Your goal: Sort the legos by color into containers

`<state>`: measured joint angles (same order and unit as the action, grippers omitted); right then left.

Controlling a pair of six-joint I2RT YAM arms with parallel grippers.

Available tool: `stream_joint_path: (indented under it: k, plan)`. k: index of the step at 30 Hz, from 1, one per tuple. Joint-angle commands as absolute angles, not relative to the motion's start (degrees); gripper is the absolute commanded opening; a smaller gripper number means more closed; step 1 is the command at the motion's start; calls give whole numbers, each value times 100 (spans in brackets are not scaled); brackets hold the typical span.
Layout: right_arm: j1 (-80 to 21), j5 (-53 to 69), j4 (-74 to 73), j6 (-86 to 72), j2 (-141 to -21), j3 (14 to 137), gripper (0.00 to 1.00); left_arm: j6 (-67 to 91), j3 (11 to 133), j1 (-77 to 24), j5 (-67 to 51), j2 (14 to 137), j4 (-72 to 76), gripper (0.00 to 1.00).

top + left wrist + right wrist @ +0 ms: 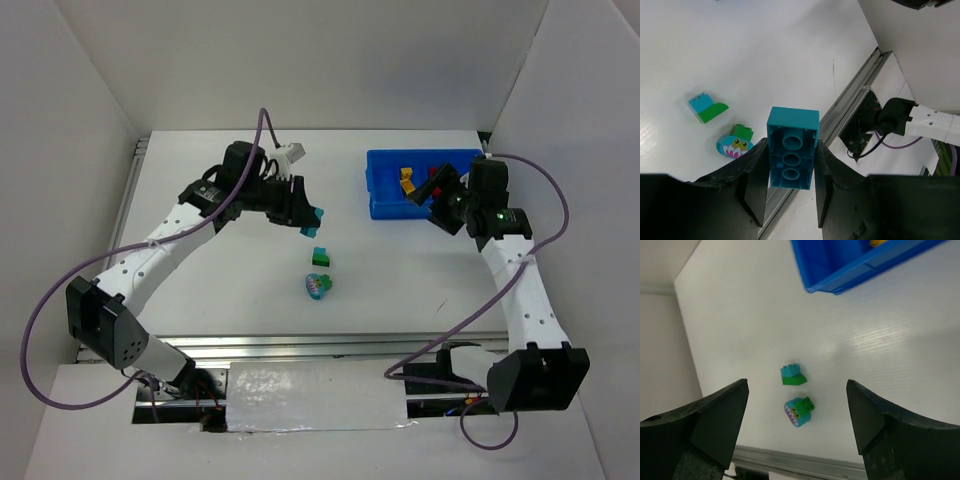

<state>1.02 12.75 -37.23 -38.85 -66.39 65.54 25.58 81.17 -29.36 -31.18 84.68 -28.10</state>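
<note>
My left gripper (pixel 788 192) is shut on a cyan lego brick (pixel 791 150), held above the table; it also shows in the top view (pixel 313 217). A cyan-and-green lego (pixel 321 258) and a round cyan piece with a green stud block (pixel 319 285) lie on the white table, also in the left wrist view (pixel 706 107) (pixel 736 144) and the right wrist view (pixel 792 375) (pixel 799 411). The blue tray (pixel 384 183) at the back right holds yellow and red legos (pixel 406 182). My right gripper (pixel 797 412) is open and empty, beside the tray (pixel 850 277).
White walls enclose the table on three sides. A metal rail (pixel 300 345) runs along the near edge. Purple cables loop from both arms.
</note>
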Motion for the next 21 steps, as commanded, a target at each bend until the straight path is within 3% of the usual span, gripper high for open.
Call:
stream_joint_path:
  k: [1, 2, 5, 9, 12, 19, 21]
  plan:
    - [27, 2245, -3078, -3464, -6301, 6470, 86, 2417, 8560, -2962, -3199, 8578, -2874, 0]
    - [-139, 3538, -2893, -3332, -6319, 6373, 86, 2434, 8482, -2962, -3539, 8569, -2613, 0]
    - [-1110, 5024, -1909, -2833, -6355, 6047, 84, 2794, 8071, -2953, -4250, 8342, -1579, 0]
    - [-2372, 5175, -1672, -2504, -6206, 6021, 85, 3295, 7744, -2962, -4825, 8139, -801, 0]
    - [-2592, 5807, -206, -3381, -5995, 5364, 84, 3471, 7524, -2962, -4729, 7894, -625, 0]
    - [-2918, 4424, 596, -3937, -5547, 4792, 83, 4437, 6988, -2962, -4641, 7348, 480, 0]
    - [-2935, 4429, 1534, -4375, -5336, 4327, 82, 4910, 6707, -2962, -4527, 7112, 798, 0]
